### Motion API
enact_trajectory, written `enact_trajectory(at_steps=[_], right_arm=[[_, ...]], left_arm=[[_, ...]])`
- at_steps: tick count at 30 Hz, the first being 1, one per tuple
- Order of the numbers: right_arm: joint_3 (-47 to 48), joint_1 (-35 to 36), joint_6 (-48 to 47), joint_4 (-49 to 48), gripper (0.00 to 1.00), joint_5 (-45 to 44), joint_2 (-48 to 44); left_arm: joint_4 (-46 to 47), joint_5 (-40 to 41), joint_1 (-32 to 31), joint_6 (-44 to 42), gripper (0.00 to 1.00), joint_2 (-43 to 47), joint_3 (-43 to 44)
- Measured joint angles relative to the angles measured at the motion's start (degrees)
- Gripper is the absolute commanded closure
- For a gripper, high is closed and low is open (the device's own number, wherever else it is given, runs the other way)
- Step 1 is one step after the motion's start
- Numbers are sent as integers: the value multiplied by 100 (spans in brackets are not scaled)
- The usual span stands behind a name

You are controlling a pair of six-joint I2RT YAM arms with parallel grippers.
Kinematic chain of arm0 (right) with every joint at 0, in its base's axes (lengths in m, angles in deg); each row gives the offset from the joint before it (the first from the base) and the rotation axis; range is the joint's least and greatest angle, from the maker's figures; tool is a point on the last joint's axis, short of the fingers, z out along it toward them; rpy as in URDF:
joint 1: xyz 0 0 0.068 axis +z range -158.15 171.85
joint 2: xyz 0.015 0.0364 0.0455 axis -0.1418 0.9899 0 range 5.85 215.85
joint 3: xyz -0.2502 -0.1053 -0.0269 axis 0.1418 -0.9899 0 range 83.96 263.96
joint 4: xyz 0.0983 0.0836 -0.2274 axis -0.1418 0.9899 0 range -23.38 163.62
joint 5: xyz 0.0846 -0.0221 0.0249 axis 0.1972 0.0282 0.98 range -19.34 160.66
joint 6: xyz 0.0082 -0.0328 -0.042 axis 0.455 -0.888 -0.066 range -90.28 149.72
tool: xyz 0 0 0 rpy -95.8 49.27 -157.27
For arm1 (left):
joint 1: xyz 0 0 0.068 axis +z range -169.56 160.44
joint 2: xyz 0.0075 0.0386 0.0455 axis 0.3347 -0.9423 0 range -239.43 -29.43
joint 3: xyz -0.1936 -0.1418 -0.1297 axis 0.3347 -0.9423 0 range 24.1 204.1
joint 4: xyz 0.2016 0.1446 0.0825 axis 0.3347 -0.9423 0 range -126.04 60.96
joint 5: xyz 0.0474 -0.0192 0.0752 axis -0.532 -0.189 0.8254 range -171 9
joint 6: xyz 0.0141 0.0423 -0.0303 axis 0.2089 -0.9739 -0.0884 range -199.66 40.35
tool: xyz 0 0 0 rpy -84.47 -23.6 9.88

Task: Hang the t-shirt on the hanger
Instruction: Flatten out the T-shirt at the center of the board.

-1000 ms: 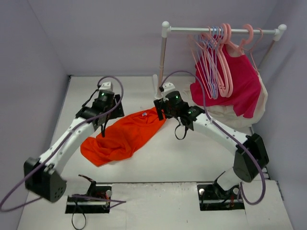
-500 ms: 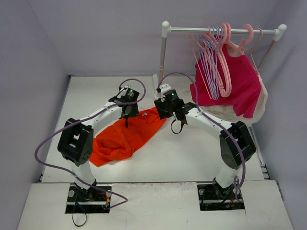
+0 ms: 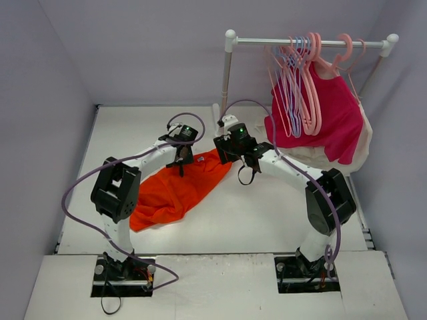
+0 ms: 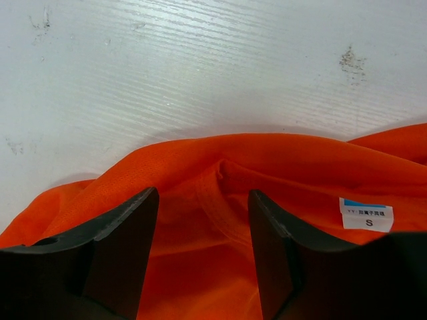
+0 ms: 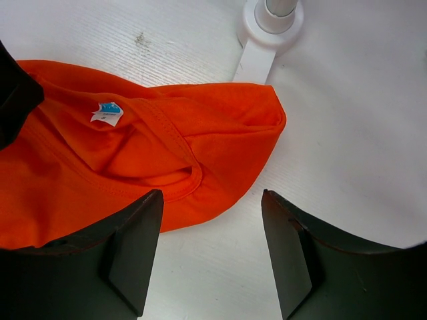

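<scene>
The left gripper (image 4: 203,200) is hovering, jaws spread, over the t-shirt (image 3: 175,189), which is lying crumpled on the table (image 3: 267,213). The right gripper (image 5: 212,200) is hovering, jaws spread, above the collar (image 5: 170,130). The hanger (image 3: 315,93) is hanging on the rail (image 3: 267,41).

Bright, even, diffuse light from overhead. Soft, faint shadows under arms (image 3: 150,157) & t-shirt (image 3: 173,190) on white table (image 3: 267,220). No glare. Wrist views sharp on cloth; black parts at near edge underexposed, slightly soft.
</scene>
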Motion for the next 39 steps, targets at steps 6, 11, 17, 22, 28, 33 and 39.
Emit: enact_trajectory(at_steps=[6,11,17,22,28,33,39], right_arm=[[0,2,-16,-63,41,32,5],[21,2,-83,-140,41,148,119],[222,11,-143,-226,39,235,640],[405,16,-160,-288,38,221,993],[651,78,-287,-385,37,115,1310],[792,132,-284,-573,56,-162,1568],[810,164,-235,-755,100,-400,1842]], left_arm=[[1,96,0,103,56,-109,-15],[1,170,0,210,70,-114,-190],[-3,264,0,247,95,-101,-299],[15,328,0,200,100,118,-351],[44,391,-3,108,100,523,-478],[75,394,-17,55,100,758,-648],[84,421,-17,4,100,1182,-942]])
